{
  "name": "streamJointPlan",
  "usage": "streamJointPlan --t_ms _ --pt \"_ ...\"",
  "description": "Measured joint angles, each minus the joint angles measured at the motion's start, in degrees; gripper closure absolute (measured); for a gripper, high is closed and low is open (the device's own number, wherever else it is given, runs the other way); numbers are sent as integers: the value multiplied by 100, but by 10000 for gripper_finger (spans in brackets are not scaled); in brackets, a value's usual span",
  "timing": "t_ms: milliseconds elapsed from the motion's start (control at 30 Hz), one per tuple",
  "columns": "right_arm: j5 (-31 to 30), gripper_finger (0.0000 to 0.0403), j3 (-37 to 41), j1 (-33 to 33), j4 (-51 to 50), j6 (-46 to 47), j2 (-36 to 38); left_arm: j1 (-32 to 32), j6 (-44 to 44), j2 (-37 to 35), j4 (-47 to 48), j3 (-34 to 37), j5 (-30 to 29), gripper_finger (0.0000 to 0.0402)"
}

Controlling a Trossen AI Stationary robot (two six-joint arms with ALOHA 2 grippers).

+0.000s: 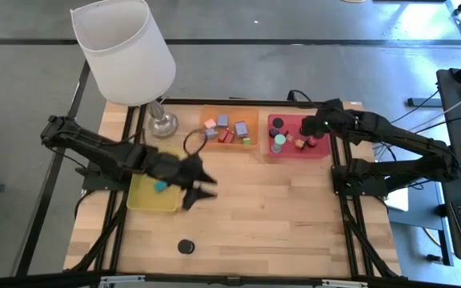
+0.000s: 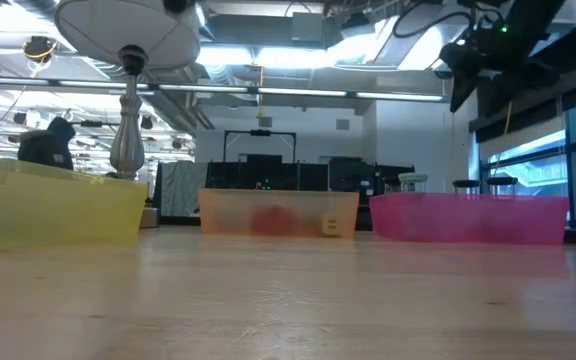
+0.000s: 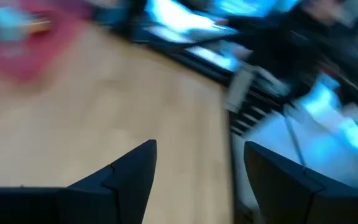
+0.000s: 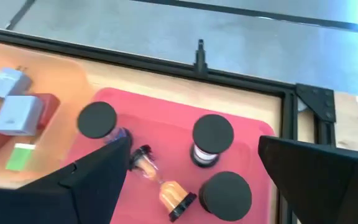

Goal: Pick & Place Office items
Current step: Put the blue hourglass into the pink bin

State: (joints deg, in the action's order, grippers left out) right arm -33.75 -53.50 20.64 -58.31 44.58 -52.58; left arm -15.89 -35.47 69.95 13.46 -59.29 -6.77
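The right gripper (image 4: 191,180) hung with fingers spread over the flat red plastic tray (image 4: 166,124); the left gripper (image 1: 200,190), fingers apart, hovered empty beside the shallow yellow tray (image 1: 146,198).

**A bright, busy workshop behind the bench**

Grey concrete floor (image 1: 310,32) all round the wooden table (image 1: 278,216). Looking level, long ceiling lights (image 2: 268,55) glare among exposed ducts. Tall windows (image 2: 538,165) glow blue on one side, dark monitors (image 2: 263,170) sit mid-room, and a person (image 2: 48,145) is hunched far off.
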Motion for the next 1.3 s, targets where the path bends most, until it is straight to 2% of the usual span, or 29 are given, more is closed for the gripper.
streamJointPlan --t_ms 100,167,333,500,667,800,933,1133,1300 --pt "42 46 -47 -3 -7 -141 0 -634 445 0 -268 -2 75 163" --pt "151 46 -47 -14 -23 -183 0 -1058 489 25 -361 -2 -155 162" --pt "319 46 -47 -23 -20 -216 0 -1916 45 232 -454 -2 -1159 164" --pt "321 46 -47 -22 -15 -461 -2 -2339 -276 628 -453 -2 -2521 171" --pt "609 46 -47 -22 -13 -457 -2 -2580 -430 999 -472 -2 -3141 176" --pt "974 46 -47 -22 -8 -401 -4 -2838 -562 1184 -434 -2 -3064 180" --pt "1200 46 -47 -24 -9 -153 -7 -3039 -138 1228 -284 -2 -2671 183" --pt "1204 46 -47 -26 -3 341 -7 -3069 577 1244 371 -2 -1650 183" --pt "1084 46 -47 -26 -4 618 -9 -3069 1254 1259 996 -2 -1414 183"
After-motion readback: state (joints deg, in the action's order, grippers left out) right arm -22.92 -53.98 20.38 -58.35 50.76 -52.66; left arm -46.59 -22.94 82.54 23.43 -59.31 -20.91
